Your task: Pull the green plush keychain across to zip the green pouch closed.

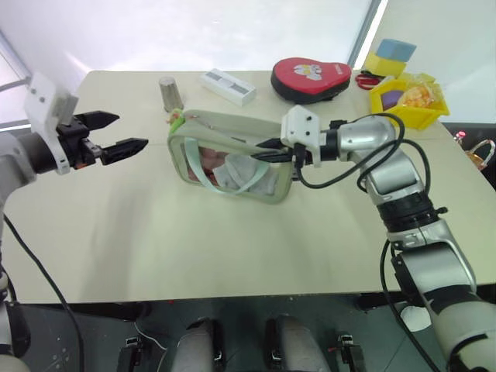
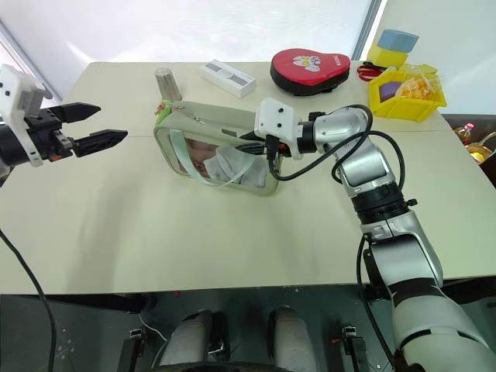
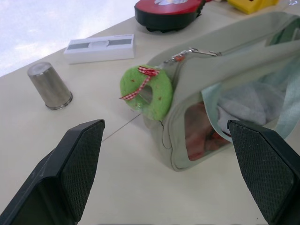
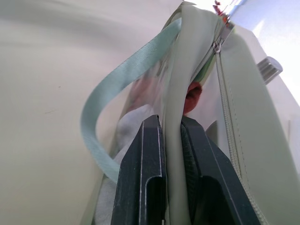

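My left hand (image 1: 108, 132) hangs above the worktop (image 1: 155, 240), off the left end of the green pouch (image 1: 232, 155), with its two black fingers spread wide and nothing between them. It points toward the pouch but stays clear of it, a bare stretch of worktop lying between fingertips and fabric.

The green plush keychain (image 3: 146, 91) sits at the pouch's upper left corner, the end nearest my left hand. From the left wrist it reads as a fuzzy lime-green ring with a small red-and-white bow, hanging from a metal clasp against the pouch's end wall. It lies ahead of my open left fingers (image 3: 77, 164), between their lines of reach, not touched.

Beyond that corner of the pouch, farther from me, a small metal cup (image 1: 170, 93) stands upright, and past it a white flat box (image 1: 229, 86) lies on the worktop.

The pouch stands in the middle of the worktop, its clear window and pale green strap (image 4: 105, 101) facing me, with white and reddish things inside.

My right hand (image 1: 267, 149) reaches the pouch's right end from the right. Its fingers (image 4: 140, 178) are closed on the pouch's upper front edge, pinching a fold of the pale fabric between them, the zipper line running just beside the grip.

Behind the pouch's right end lies a red heart-shaped case (image 1: 310, 77), and farther right a yellow bin (image 1: 409, 105).
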